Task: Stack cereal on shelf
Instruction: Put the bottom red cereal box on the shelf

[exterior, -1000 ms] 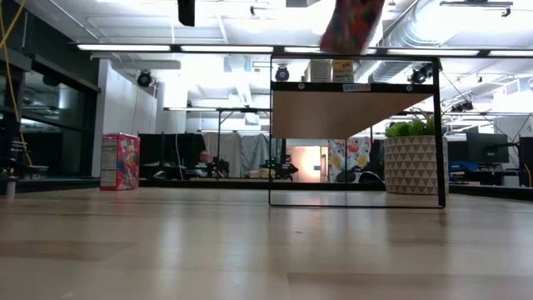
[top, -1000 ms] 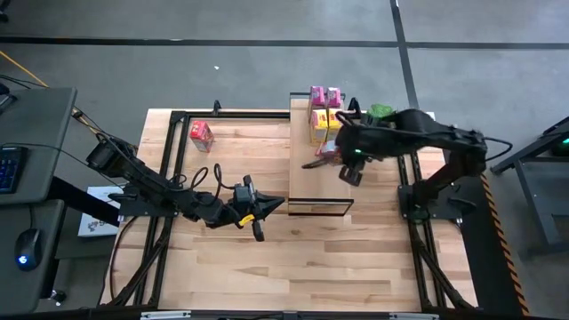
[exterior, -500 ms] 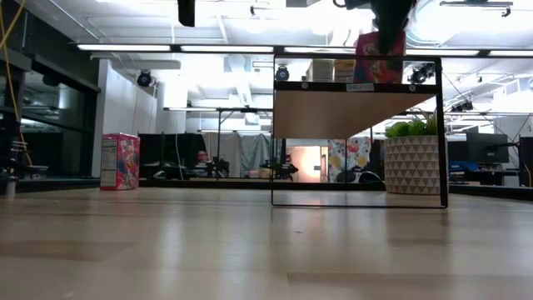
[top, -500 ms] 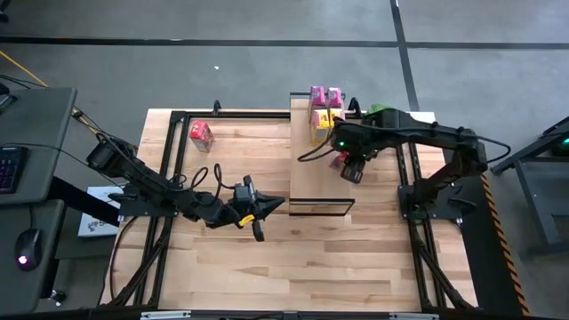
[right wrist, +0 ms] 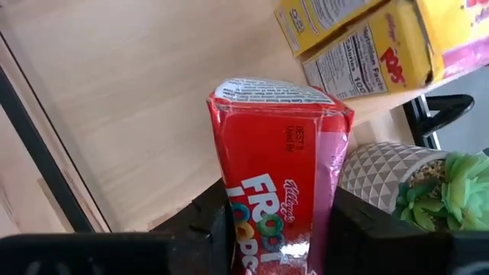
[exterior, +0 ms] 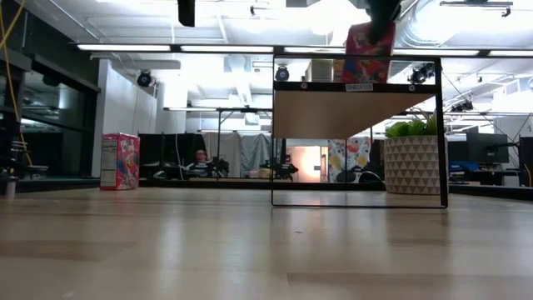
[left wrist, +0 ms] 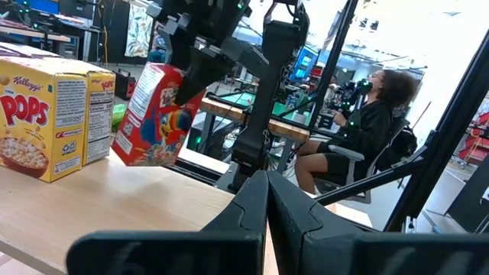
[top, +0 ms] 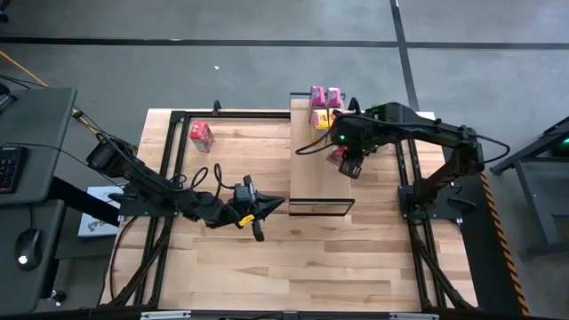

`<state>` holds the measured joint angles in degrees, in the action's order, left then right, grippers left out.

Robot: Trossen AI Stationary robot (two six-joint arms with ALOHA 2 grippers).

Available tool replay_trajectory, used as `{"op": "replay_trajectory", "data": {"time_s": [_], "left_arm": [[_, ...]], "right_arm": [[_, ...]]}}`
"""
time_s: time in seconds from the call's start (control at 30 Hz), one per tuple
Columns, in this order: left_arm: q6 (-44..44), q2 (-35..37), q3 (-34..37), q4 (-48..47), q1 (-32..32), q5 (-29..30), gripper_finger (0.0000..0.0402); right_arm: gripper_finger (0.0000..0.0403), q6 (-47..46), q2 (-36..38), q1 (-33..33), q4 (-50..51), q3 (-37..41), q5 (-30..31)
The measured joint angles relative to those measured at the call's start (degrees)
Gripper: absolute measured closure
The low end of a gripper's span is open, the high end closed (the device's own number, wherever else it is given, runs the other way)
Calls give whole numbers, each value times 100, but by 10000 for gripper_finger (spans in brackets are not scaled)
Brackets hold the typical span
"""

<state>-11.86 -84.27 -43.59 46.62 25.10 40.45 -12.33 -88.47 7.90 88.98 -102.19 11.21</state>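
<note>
From above, the right gripper (top: 348, 163) clamped a small red cardboard cereal box (top: 337, 157) over the long light-wood shelf (top: 316, 182), just beside the yellow boxes (top: 322, 119). In the left wrist view, that tilted red box (left wrist: 153, 114) hung just above the shelf board (left wrist: 114, 206), near the yellow boxes (left wrist: 42, 114), while the left gripper (left wrist: 263, 200), right beside the shelf's left edge, had its fingers pressed together on nothing.

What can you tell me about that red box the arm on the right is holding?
The red box is a small cardboard cereal carton, red with a pink side panel, white lettering and fine print on its end flap. The right gripper has its dark fingers clamped on its two sides. It hangs tilted just above the shelf, not resting on it, beside the yellow boxes.
</note>
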Motion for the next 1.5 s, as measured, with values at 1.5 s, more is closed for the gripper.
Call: {"op": "replay_trajectory", "data": {"time_s": [1.5], "left_arm": [[2, 1, 0, -5, 0, 0, 402]], "right_arm": [[146, 605, 993, 0, -940, -11, 667]]}}
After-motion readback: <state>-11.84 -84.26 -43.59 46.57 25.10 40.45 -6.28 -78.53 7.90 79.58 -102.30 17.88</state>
